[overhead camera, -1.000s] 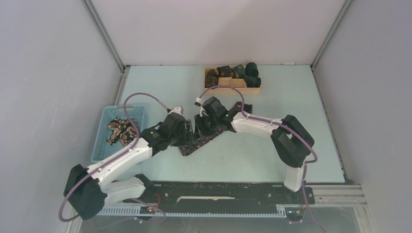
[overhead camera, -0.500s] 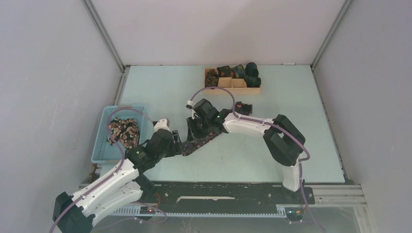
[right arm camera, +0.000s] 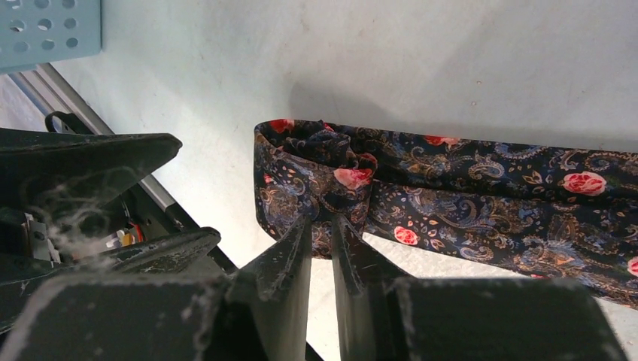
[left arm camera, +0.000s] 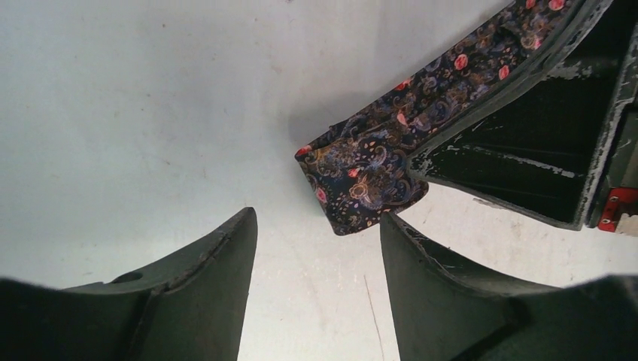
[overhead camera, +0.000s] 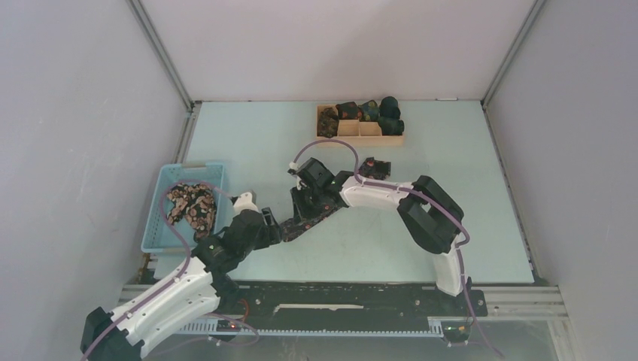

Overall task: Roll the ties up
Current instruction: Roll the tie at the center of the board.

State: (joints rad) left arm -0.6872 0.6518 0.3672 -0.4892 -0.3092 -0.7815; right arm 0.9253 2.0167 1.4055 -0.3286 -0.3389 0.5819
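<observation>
One tie (right arm camera: 481, 195) lies on the table (overhead camera: 376, 248), its folded end just beneath the nearly closed right gripper (right arm camera: 322, 222), while the left gripper (left arm camera: 317, 226) stands open, empty, just beside it.

Left gripper (left arm camera: 316, 226) withdrew; right gripper (right arm camera: 322, 223) came down over tie (right arm camera: 489, 188).

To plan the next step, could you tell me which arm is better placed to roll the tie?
Right. The right tool hovers over the tie at its fold; the left tool stands open short of it.
</observation>
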